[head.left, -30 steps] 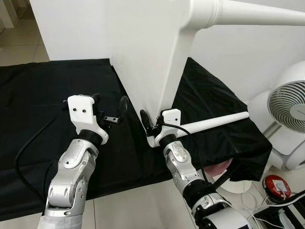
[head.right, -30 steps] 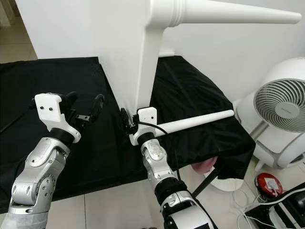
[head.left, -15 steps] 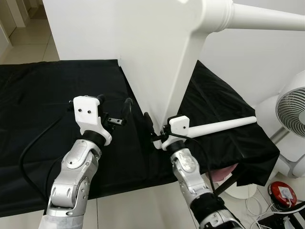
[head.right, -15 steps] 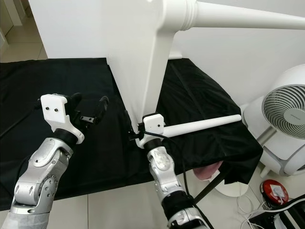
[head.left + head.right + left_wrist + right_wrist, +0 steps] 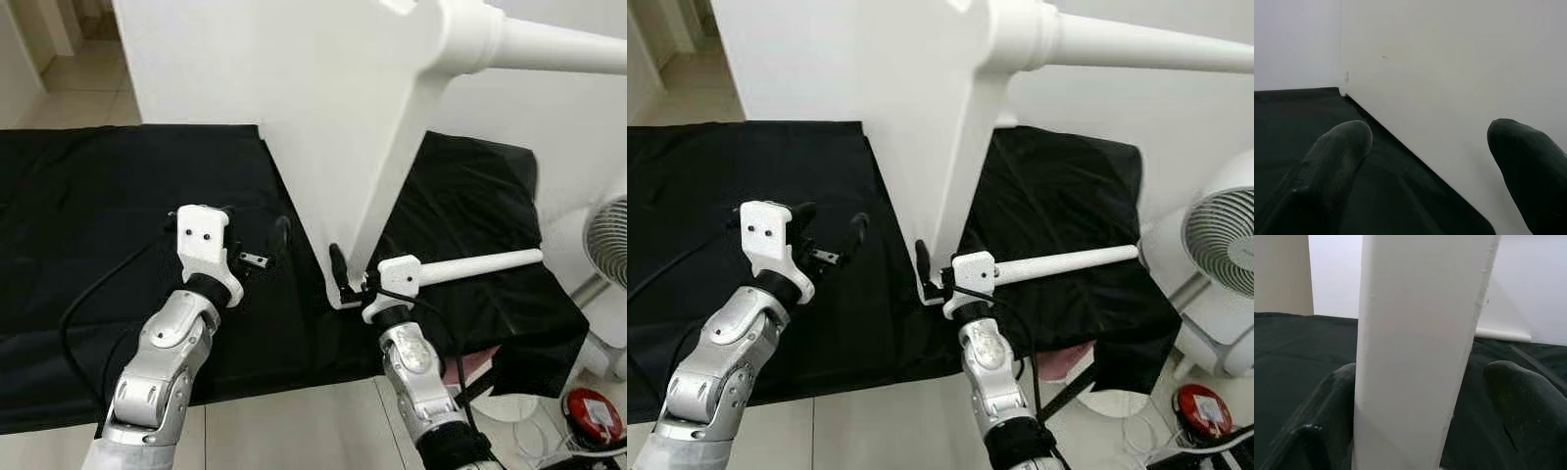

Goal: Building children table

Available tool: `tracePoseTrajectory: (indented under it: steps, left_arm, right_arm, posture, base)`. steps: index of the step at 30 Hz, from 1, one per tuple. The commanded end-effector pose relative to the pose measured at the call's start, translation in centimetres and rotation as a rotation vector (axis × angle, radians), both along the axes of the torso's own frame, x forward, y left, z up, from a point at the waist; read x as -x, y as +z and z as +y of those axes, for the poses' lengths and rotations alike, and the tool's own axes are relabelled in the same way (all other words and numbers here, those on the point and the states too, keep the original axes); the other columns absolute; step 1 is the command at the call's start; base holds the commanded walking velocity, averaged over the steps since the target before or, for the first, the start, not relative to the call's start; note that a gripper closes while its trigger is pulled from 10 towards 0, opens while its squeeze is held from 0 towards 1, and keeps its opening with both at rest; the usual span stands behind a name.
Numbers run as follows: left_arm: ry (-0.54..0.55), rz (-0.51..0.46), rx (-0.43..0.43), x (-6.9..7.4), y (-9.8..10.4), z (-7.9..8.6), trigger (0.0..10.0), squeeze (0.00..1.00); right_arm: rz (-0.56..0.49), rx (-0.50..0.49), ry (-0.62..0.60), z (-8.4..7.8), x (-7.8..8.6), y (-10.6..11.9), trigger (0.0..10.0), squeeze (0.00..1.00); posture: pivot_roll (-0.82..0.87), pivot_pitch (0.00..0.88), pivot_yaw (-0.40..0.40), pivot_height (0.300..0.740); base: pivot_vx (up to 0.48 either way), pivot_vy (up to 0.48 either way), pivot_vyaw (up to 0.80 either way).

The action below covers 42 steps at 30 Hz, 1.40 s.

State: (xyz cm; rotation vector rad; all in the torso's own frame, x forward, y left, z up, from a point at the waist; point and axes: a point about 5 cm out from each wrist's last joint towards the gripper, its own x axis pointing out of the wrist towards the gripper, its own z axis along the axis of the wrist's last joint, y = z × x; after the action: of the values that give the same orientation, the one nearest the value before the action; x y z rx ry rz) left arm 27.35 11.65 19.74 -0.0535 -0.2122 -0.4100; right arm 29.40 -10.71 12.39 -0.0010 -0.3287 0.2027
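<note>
The white tabletop panel [image 5: 294,127] stands on its edge on the black cloth [image 5: 88,196]. One white leg [image 5: 549,44] is fixed at its upper corner and points right. A second white leg [image 5: 480,264] lies on the cloth. My left gripper [image 5: 257,233] is open just left of the panel's face [image 5: 1449,73], not touching it. My right gripper [image 5: 939,284] is open at the panel's lower corner. In the right wrist view the panel's edge [image 5: 1415,347] stands between its fingers [image 5: 1518,401]; one finger touches it and the other is apart.
A white fan [image 5: 1225,235] stands on the floor at the right, with a red object [image 5: 593,411] near it. Something pink [image 5: 1058,362] sits under the cloth's right edge. A black cable [image 5: 88,304] loops over the cloth by my left arm.
The whole picture has shifted, so the camera has moved. My left gripper roughly keeps its place relative to the panel, my right one has drawn back a little toward me, and both stay open.
</note>
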Motion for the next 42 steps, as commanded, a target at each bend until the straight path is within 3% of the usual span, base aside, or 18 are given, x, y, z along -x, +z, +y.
tracePoseTrajectory:
  steps: [1,7,10,18,23,31,42]
  left_arm:
    - [-0.126,0.022,-0.028,0.2,-0.6,-0.9,10.0,0.0]
    - [-0.106,0.009,-0.032,0.1,-0.3,-0.8,10.0,0.0]
    - [-0.104,0.009,-0.033,0.1,-0.2,-0.8,10.0,0.0]
    - [-0.049,-0.004,-0.072,0.6,0.1,1.5,10.0,0.0]
    - [-0.042,-0.017,-0.062,0.6,0.6,1.9,10.0,0.0]
    - [-0.032,-0.04,-0.056,0.7,1.2,2.2,10.0,0.0]
    - [-0.018,-0.033,-0.052,0.7,1.1,2.3,10.0,0.0]
  right_arm:
    - [0.077,-0.019,0.014,-0.9,0.2,-1.0,10.0,0.0]
    - [0.073,-0.018,0.197,1.7,0.1,0.0,10.0,0.0]
    - [0.072,-0.018,0.211,1.9,0.2,0.1,10.0,0.0]
    - [0.104,-0.033,0.389,4.1,1.0,0.4,10.0,0.0]
    - [0.116,-0.047,0.43,4.5,0.8,0.6,10.0,0.0]
    - [0.118,-0.054,0.501,6.5,0.0,1.2,10.0,0.0]
    - [0.18,-0.091,0.635,8.7,0.6,0.7,10.0,0.0]
  posture:
    - [0.03,0.0,-0.063,0.74]
    - [0.03,0.0,-0.066,0.74]
    - [0.03,0.0,-0.066,0.74]
    - [0.06,0.0,-0.098,0.74]
    - [0.06,0.0,-0.105,0.74]
    - [0.07,0.0,-0.118,0.74]
    - [0.06,0.0,-0.113,0.74]
  base:
    - [0.0,0.0,0.0]
    - [0.0,0.0,0.0]
    - [0.0,0.0,0.0]
    - [0.0,0.0,0.0]
    - [0.0,0.0,0.0]
    - [0.0,0.0,0.0]
    - [0.0,0.0,0.0]
